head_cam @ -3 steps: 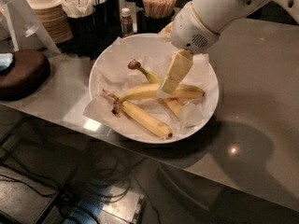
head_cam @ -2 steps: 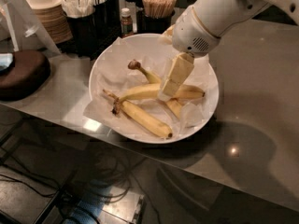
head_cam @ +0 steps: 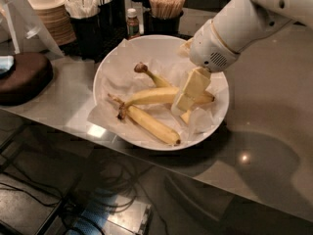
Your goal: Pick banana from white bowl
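Observation:
The white bowl [head_cam: 110,72], wide, shallow and lined with crinkled paper, sits at the counter's front edge. Three bananas lie in it. The banana [head_cam: 149,124], thick with a dark brown stem end and a small dark tip, lies nearest the front rim. A slim banana with a thin pale stem [head_cam: 151,96] lies across the middle. Another with a knobby brown stem [head_cam: 150,75] lies behind it. My gripper [head_cam: 188,94] points down into the bowl's right half, over the right end of the middle banana and hiding part of it. It is right of and behind the thick banana, not touching it.
Stacked small beige bowls [head_cam: 49,11], dark holders with napkins [head_cam: 90,13], a small bottle [head_cam: 132,23] and a cup of wooden sticks [head_cam: 166,6] stand behind the bowl. A dark round object [head_cam: 22,77] lies at the left. The counter edge runs just in front of the bowl.
My gripper has come down a little deeper into the bowl, toward the middle banana. The bananas and the bowl have not moved.

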Controlling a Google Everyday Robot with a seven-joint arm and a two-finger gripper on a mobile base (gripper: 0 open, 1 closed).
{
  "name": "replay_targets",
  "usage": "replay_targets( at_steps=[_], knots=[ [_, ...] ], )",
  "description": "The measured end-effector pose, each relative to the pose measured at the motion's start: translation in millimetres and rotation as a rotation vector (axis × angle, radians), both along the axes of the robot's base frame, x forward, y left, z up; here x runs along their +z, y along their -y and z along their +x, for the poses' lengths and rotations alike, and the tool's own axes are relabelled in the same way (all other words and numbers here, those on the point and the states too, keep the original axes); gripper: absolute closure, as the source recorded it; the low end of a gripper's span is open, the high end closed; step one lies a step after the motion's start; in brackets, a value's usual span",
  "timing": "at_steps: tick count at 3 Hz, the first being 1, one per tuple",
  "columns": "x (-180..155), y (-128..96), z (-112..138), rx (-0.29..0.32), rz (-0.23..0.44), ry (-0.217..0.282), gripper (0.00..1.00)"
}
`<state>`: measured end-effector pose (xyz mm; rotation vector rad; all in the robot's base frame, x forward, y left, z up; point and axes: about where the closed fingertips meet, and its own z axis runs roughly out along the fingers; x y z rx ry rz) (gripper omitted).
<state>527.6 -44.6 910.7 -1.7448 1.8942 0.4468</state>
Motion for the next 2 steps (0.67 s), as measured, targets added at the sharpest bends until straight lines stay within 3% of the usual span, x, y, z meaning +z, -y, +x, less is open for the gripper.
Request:
replay_targets(
  at_steps=[2],
  knots=[
    [0.0,0.0,0.0,0.000,0.000,0.000,0.41]
  ],
)
